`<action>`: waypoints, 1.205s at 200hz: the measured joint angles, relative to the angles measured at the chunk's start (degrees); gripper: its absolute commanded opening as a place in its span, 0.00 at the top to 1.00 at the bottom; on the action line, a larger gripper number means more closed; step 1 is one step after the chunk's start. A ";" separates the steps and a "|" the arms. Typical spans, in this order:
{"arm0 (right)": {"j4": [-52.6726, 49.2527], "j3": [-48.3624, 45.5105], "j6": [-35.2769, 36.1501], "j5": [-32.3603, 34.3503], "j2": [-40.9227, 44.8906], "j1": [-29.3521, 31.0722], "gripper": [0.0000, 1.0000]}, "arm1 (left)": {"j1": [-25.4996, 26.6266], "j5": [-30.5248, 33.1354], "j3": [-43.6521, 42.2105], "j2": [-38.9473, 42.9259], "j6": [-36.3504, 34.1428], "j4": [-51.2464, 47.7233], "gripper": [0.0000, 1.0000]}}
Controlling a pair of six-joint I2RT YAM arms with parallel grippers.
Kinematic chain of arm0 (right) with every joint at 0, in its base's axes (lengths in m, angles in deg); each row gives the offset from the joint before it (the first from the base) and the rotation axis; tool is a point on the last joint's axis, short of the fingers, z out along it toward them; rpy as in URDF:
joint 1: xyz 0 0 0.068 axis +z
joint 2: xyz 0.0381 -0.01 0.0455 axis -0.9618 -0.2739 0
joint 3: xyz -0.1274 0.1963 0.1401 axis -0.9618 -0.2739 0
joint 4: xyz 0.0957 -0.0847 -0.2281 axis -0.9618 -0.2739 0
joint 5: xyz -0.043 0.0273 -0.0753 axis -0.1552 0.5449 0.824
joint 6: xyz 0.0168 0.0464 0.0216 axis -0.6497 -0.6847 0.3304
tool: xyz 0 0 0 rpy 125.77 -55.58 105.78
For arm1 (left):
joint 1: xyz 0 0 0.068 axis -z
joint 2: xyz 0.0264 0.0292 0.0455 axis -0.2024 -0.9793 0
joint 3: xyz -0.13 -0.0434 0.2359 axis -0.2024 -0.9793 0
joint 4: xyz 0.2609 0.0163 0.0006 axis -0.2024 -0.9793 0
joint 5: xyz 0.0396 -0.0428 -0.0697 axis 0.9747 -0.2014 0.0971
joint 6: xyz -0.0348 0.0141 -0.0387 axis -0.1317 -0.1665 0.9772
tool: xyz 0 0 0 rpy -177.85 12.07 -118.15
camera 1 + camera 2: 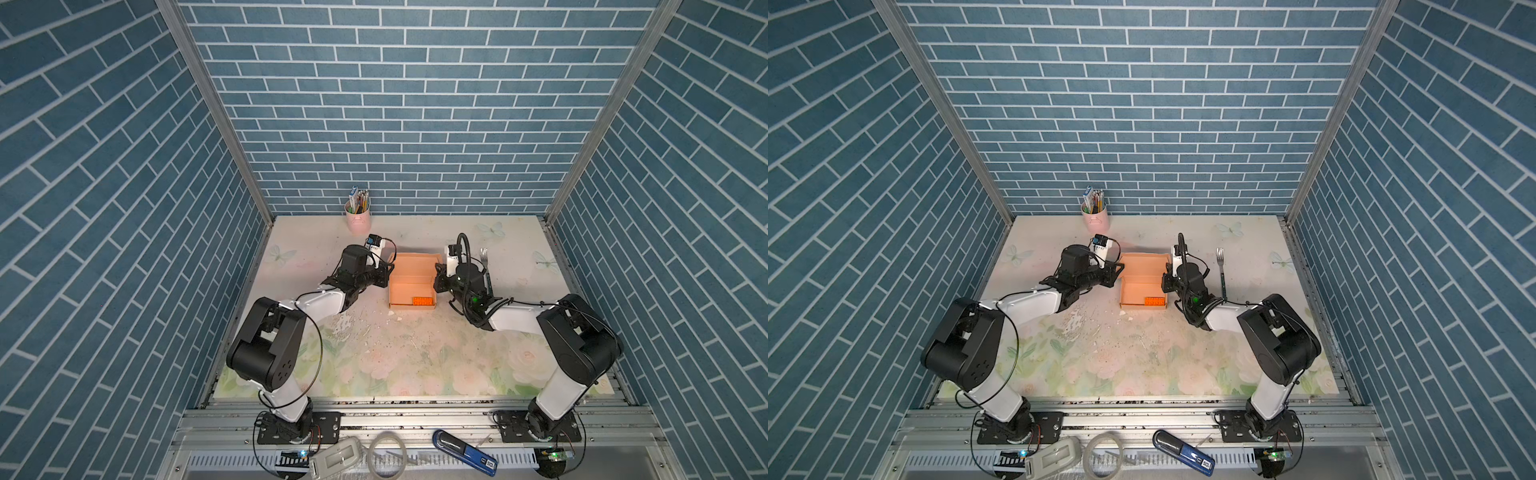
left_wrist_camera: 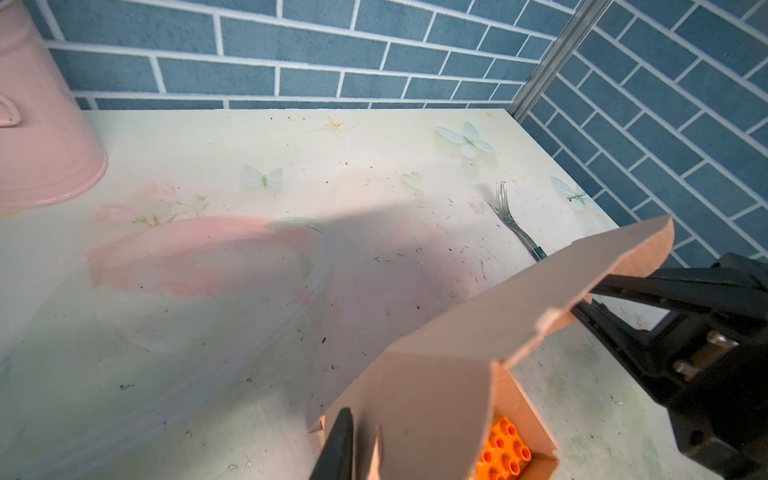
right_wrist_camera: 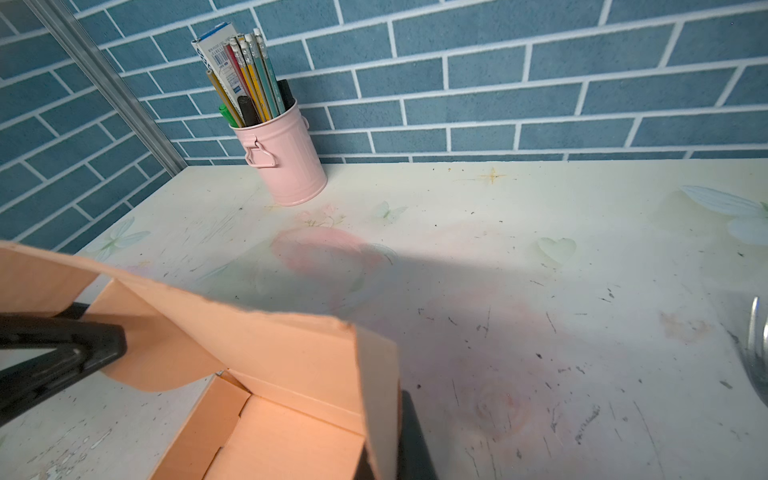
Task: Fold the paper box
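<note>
The paper box (image 1: pixel 411 274) is found open on the tabletop (image 1: pixel 415 353), well apart from the pink pencil cup (image 1: pixel 357 220) on its arm-facing side, one side flap pinched by the left hand (image 1: pixel 388 271) and the opposite wall clamped by the right hand (image 1: pixel 437 276).

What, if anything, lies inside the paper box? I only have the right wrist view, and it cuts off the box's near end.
Observer: An orange studded brick lies flat in the paper box, at that near end.
Operator: Is the right gripper holding anything?
Observer: Yes, the right gripper is shut on the raised lid at its right-hand end.
Operator: Anything else nearby?
Observer: A fork lies on the table right of that gripper, tines toward the back wall.
</note>
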 measured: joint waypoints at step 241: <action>6.91 -2.32 1.55 8.63 -0.13 3.50 1.00 | 12.85 30.69 -9.40 0.04 3.87 19.63 1.00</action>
